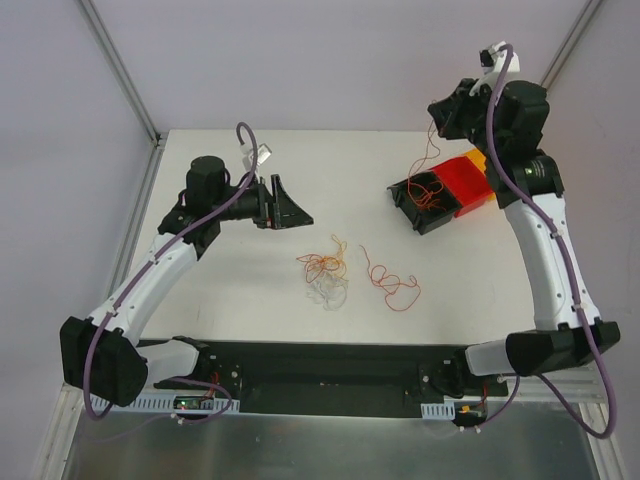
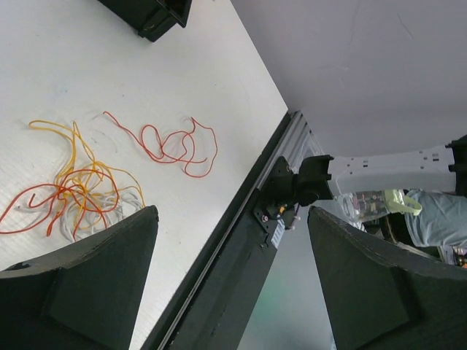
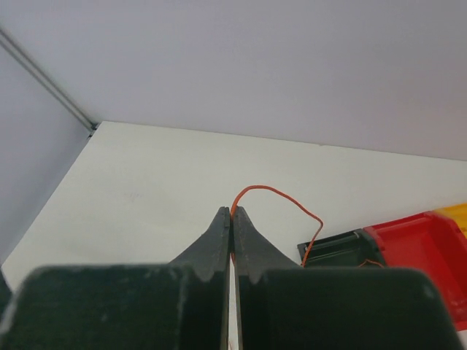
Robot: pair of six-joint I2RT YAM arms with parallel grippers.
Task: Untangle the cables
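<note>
The cable tangle of orange, yellowish and whitish strands lies mid-table; it also shows in the left wrist view. A single orange strand lies apart to its right and also shows in the left wrist view. My left gripper is open and empty, raised left of the tangle. My right gripper is shut on another orange wire, held high at the back right. That wire hangs down into the black bin.
A black bin, a red bin and a yellow bin stand in a row at the back right. The black rail holding the arm bases runs along the near edge. White walls enclose the table.
</note>
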